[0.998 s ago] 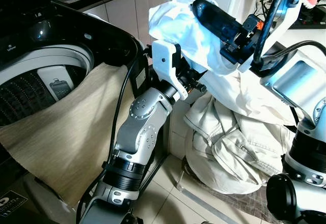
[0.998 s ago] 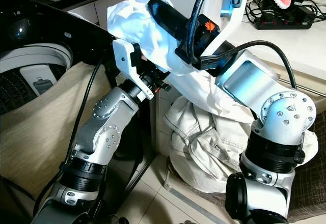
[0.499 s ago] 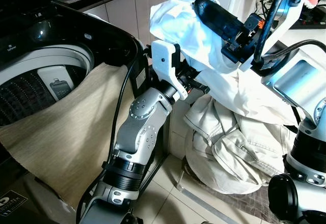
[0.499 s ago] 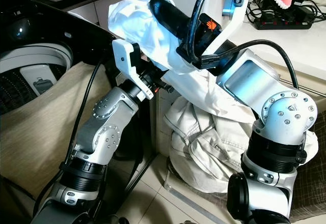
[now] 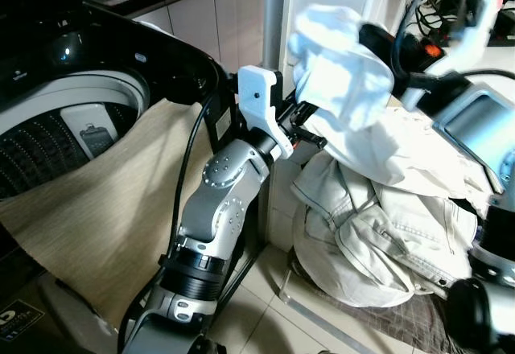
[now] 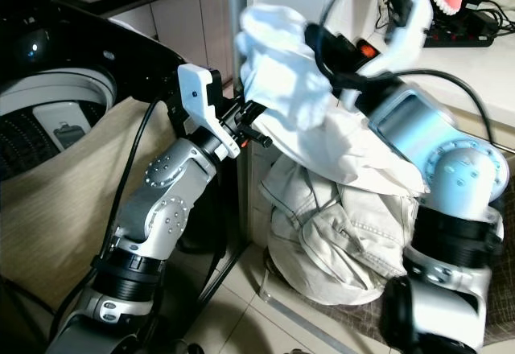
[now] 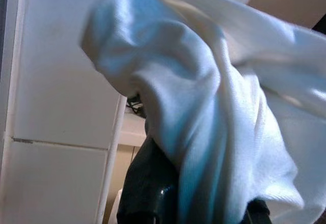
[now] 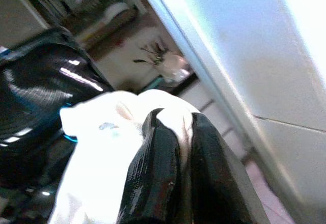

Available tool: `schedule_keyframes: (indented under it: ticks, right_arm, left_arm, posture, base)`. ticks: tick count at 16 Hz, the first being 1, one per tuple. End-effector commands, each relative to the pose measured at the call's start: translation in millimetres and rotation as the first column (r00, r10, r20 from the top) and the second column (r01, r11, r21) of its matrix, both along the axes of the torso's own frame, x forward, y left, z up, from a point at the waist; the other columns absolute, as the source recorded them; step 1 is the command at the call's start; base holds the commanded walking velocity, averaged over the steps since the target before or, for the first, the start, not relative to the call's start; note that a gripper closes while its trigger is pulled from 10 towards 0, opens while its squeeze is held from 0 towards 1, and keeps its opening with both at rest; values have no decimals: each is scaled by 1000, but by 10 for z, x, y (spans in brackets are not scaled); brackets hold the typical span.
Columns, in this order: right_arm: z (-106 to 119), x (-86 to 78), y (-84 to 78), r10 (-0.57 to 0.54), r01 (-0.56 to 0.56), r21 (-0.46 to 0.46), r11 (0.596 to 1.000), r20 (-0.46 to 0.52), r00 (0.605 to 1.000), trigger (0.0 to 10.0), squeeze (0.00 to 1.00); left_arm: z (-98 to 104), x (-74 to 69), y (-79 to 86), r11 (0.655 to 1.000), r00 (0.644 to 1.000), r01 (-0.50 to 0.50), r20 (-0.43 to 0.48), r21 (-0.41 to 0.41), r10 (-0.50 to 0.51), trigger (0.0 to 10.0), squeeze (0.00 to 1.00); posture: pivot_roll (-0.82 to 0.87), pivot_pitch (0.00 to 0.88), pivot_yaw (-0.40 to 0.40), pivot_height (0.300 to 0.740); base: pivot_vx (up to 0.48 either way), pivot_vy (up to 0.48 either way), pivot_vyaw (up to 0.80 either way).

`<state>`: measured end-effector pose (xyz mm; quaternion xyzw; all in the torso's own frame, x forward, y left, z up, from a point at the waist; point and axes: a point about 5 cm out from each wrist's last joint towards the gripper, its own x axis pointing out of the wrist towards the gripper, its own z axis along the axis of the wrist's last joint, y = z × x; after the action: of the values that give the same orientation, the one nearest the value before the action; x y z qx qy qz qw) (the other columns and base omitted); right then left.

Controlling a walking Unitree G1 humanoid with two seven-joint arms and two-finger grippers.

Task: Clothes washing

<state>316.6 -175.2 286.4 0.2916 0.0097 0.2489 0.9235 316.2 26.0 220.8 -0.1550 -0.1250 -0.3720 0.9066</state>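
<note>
A white garment (image 5: 338, 68) hangs bunched in the air above a pile of cream laundry (image 5: 378, 233). My right gripper (image 8: 175, 119) is shut on the garment's upper fold, with a strip of cloth pinched between its black fingers (image 8: 153, 163). The right arm (image 5: 475, 121) is blurred with motion. My left gripper (image 5: 304, 125) reaches up from below, right against the garment's lower left side. In the left wrist view the cloth (image 7: 204, 117) drapes down between its two spread fingers (image 7: 145, 188). The top-loading washing machine (image 5: 173, 60) stands open on the left.
A beige cloth (image 5: 105, 201) lies draped over the washer's front rim, partly down into the drum (image 5: 48, 137). White cabinets (image 5: 209, 16) and a white post (image 5: 273, 8) stand behind. A power strip (image 6: 442, 36) lies on the counter at the right.
The right arm has swung to the right, carrying the white garment with it, away from the washer side. The left arm has hardly moved.
</note>
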Motion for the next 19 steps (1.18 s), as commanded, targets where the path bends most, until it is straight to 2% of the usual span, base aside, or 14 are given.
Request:
schedule_keyframes:
  ticks: [1, 2, 3, 9, 10, 11, 12, 13, 14, 15, 16, 17, 18, 19]
  right_arm:
    - [-9, -14, -132, -87, 88, -86, 992, 7, 996, 4824, 0]
    - [-55, -21, -141, -86, 85, -113, 990, -3, 996, 10000, 1000]
    - [-198, -45, -158, -95, 82, -244, 966, -41, 995, 10000, 1000]
    - [-327, -94, -378, -165, 130, -357, 925, -70, 984, 10000, 1000]
    - [-314, -104, -503, -235, 189, -448, 874, -47, 971, 10000, 1000]
    - [-321, -115, -599, -270, 210, -517, 830, -42, 962, 10000, 820]
    - [-296, -135, -623, -254, 203, -536, 819, -22, 967, 10000, 0]
    - [-262, -155, -609, -227, 191, -538, 821, 1, 974, 10000, 0]
    - [-190, -199, -558, -166, 166, -539, 826, 49, 985, 10000, 0]
    - [-97, -264, -441, -83, 129, -524, 842, 110, 990, 10000, 0]
    - [-74, -283, -403, -57, 115, -521, 846, 127, 990, 10000, 0]
    - [-56, -315, -312, -10, 88, -521, 849, 150, 989, 10000, 0]
    - [-55, -336, -223, 30, 60, -523, 850, 162, 986, 10000, 0]
    - [-41, -358, -117, 75, 28, -510, 860, 179, 981, 10000, 0]
  left_arm:
    - [20, 75, 159, 997, 997, -75, 5, 14, 75, 0, 0]
    - [30, 91, 186, 996, 996, -86, 9, 28, 86, 0, 0]
    - [59, 128, 244, 992, 995, -98, 31, 78, 96, 0, 0]
    - [172, 213, 386, 983, 989, -142, 64, 118, 135, 0, 0]
    - [207, 233, 429, 978, 985, -161, 81, 131, 151, 0, 0]
    - [272, 259, 482, 972, 979, -186, 109, 144, 171, 0, 0]
    - [372, 300, 550, 966, 970, -218, 137, 141, 199, 0, 0]
    - [475, 333, 613, 958, 959, -252, 168, 135, 228, 0, 0]
    - [728, 403, 778, 932, 919, -343, 246, 120, 306, 0, 0]
    - [1227, 494, 1167, 821, 770, -565, 411, 85, 487, 0, 0]
    - [1402, 497, 1302, 770, 701, -635, 466, 63, 540, 0, 0]
    - [1820, 437, 1611, 596, 472, -803, 629, 15, 619, 0, 0]
    - [2082, 366, 1805, 474, 321, -881, 715, -16, 621, 0, 0]
    - [2161, 349, 1927, 374, 243, -927, 758, -2, 605, 0, 0]
  posture:
    - [-114, 0, 15, 740]
    - [-116, 0, 19, 740]
    - [-119, 0, 27, 740]
    - [-111, 0, 25, 740]
    - [-111, 0, 25, 740]
    - [-113, 0, 25, 740]
    - [-114, 0, 26, 740]
    - [-116, 0, 27, 740]
    - [-117, 0, 31, 740]
    - [-118, 0, 37, 740]
    - [-118, 0, 37, 740]
    - [-115, 0, 42, 740]
    - [-112, 0, 46, 740]
    - [-111, 0, 50, 740]
  base:
    - [0, 0, 0]
    - [0, 0, 0]
    - [0, 0, 0]
    - [0, 0, 0]
    - [0, 0, 0]
    - [0, 0, 0]
    - [0, 0, 0]
    - [0, 0, 0]
    - [0, 0, 0]
    - [0, 0, 0]
    - [0, 0, 0]
    - [0, 0, 0]
    - [0, 0, 0]
    - [0, 0, 0]
